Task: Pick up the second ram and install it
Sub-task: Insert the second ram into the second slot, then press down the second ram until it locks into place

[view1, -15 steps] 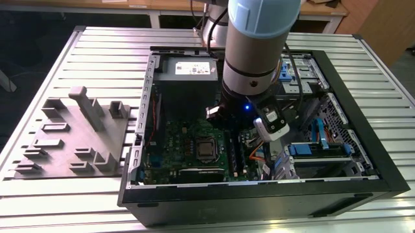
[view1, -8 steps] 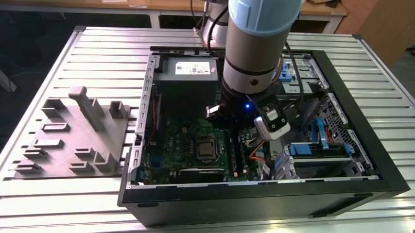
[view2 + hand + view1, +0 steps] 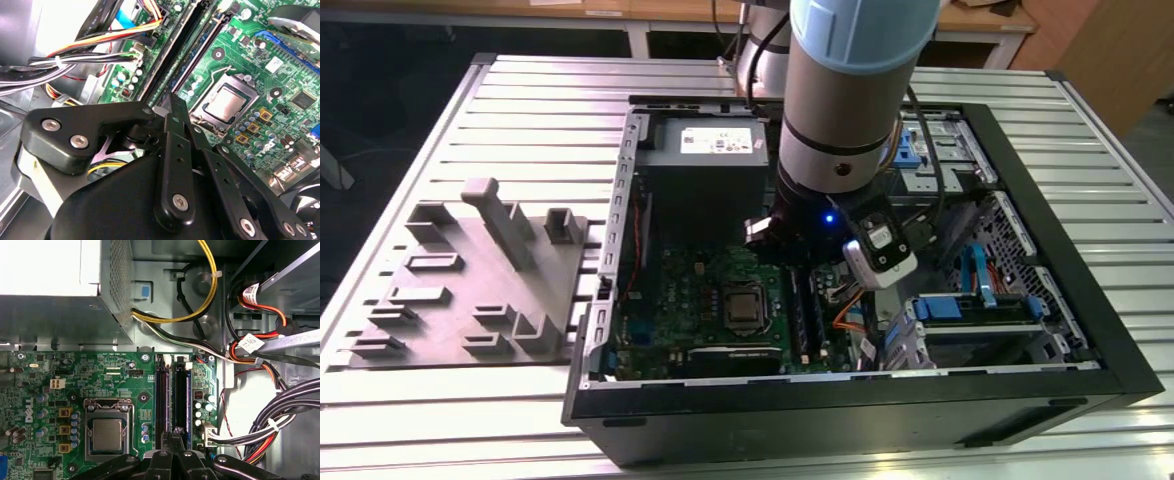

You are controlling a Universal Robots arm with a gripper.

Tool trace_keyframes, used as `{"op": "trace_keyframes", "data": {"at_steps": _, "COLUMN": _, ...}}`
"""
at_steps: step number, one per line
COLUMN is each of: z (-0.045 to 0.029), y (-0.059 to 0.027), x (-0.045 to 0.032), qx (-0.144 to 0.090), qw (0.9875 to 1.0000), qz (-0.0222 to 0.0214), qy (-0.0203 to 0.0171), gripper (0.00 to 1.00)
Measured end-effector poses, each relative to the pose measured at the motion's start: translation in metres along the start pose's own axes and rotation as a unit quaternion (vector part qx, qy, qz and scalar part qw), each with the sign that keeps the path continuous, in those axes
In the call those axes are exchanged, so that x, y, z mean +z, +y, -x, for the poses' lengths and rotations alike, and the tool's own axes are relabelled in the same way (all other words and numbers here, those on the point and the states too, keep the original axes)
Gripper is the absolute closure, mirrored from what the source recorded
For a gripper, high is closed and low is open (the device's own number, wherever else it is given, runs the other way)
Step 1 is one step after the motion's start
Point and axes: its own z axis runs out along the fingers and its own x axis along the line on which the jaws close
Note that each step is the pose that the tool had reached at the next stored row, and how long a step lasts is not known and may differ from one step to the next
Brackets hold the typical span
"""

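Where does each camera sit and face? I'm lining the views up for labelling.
Exterior view: off the arm, above the table, looking down into the open computer case; the arm's wrist shows.
First wrist view: on the arm, looking straight down at the motherboard; pincer links show.
Second wrist view: on the arm, slanted past the pincer.
All three show the processor.

green motherboard point(image 3: 65, 375), black gripper point(image 3: 175, 107)
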Motion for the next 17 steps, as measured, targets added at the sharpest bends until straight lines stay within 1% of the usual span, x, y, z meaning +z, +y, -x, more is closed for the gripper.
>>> {"op": "trace_keyframes", "data": {"at_steps": 6, "z": 0.0000, "y": 0.0000, "x": 0.0000, "qx": 0.000, "qw": 1.0000, "qz": -0.0001, "qy": 0.0000, "gripper": 0.90}}
{"op": "trace_keyframes", "data": {"at_steps": 11, "z": 0.0000, "y": 0.0002, "x": 0.0001, "qx": 0.000, "qw": 1.0000, "qz": 0.0015, "qy": 0.0000, "gripper": 0.90}}
{"op": "trace_keyframes", "data": {"at_steps": 14, "z": 0.0000, "y": 0.0027, "x": 0.0005, "qx": 0.000, "qw": 1.0000, "qz": 0.0026, "qy": 0.0000, "gripper": 0.90}}
{"op": "trace_keyframes", "data": {"at_steps": 17, "z": -0.0001, "y": 0.0071, "x": 0.0008, "qx": 0.000, "qw": 1.0000, "qz": 0.0030, "qy": 0.0000, "gripper": 0.90}}
